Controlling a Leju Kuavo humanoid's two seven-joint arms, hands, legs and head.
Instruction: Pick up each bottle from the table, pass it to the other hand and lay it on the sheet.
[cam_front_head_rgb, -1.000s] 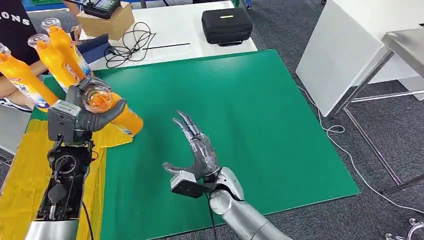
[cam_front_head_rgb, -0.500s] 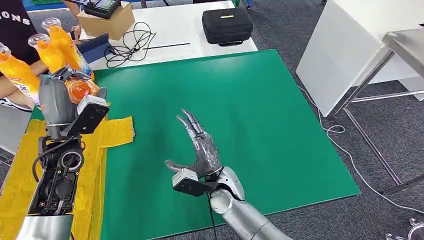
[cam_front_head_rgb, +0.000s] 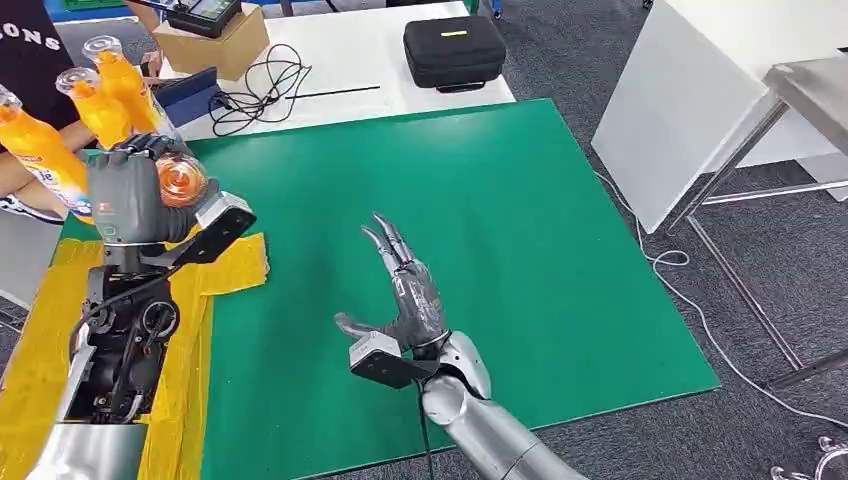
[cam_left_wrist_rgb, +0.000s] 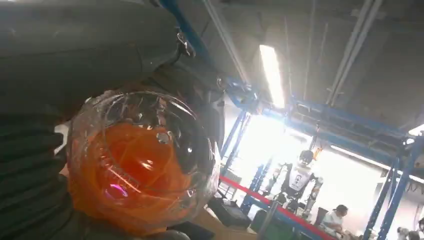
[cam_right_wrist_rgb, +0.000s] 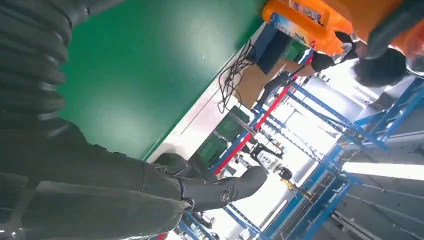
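Note:
My left hand (cam_front_head_rgb: 140, 195) grips an orange bottle (cam_front_head_rgb: 183, 181) above the yellow sheet (cam_front_head_rgb: 232, 262), its clear cap pointing up at the head camera. In the left wrist view the cap (cam_left_wrist_rgb: 142, 160) sits close, with the fingers (cam_left_wrist_rgb: 90, 55) wrapped around the bottle. My right hand (cam_front_head_rgb: 405, 298) hovers over the middle of the green mat (cam_front_head_rgb: 520, 220), fingers spread and holding nothing. Its fingers (cam_right_wrist_rgb: 215, 192) hang free over the mat (cam_right_wrist_rgb: 150, 65). Three more orange bottles (cam_front_head_rgb: 95, 105) stand upright at the far left, beside the sheet.
A person in a black shirt (cam_front_head_rgb: 30, 40) stands at the far left behind the bottles. Behind the mat, a white table carries a black case (cam_front_head_rgb: 455, 50), a cardboard box (cam_front_head_rgb: 215, 42) and a coiled cable (cam_front_head_rgb: 262, 85). A white board (cam_front_head_rgb: 690, 100) stands on the right.
My left arm has turned the bottle from lying slanted over the sheet's edge to cap-up, nearer the standing bottles. The right hand has barely drifted.

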